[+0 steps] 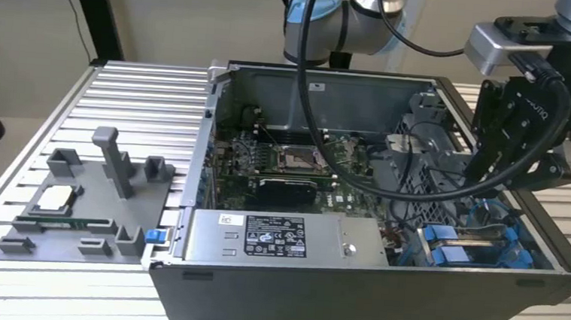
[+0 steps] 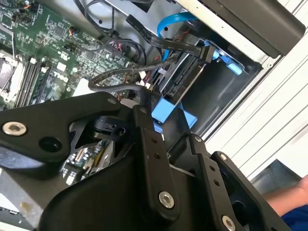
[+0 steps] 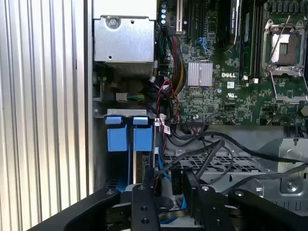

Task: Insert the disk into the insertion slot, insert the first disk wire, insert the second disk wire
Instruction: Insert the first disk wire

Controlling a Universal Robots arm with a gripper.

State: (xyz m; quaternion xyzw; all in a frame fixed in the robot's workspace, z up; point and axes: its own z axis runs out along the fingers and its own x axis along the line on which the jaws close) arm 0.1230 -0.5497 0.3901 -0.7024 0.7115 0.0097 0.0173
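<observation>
- Exterior view: the case (image 1: 356, 301) lies open on the slatted table (image 1: 129, 96). Its board (image 1: 285, 160) faces up and the supply box (image 1: 280, 239) sits along the near wall.
- My gripper (image 1: 522, 173) hangs over the end of the case at the exterior view's right. It is just above the slot (image 1: 475, 245), where blue plastic shows.
- A grey fixture (image 1: 81, 206) stands on the table at the exterior view's left, well apart from me.
- Second wrist view: my fingers (image 2: 144, 144) stand apart and I see nothing clamped between them. The blue carrier (image 2: 168, 113) shows through the gap.
- The disk (image 2: 180, 82) lies in the slot on that carrier, with an empty bay between it and the case's outer wall, and its connector end away from the supply box.
- A black wire (image 2: 159, 43) runs to the disk's end, and its plug (image 2: 204, 50) is at that end. I cannot tell whether the plug is seated.
- A blue wire (image 2: 175, 21) arcs over the same end of the disk.
- A person's sleeve (image 2: 296, 214) shows past the table's edge.
- First wrist view: my jaws are apart here too. A small black plug sits beyond the gap, and I cannot tell whether a finger touches it.
- Two blue latches (image 3: 118, 138) stand side by side at the slot's mouth, between the supply box and my fingertips.
- Black wires cross the perforated cage (image 3: 226, 163) beside the slot, and the board fills the far side.
</observation>
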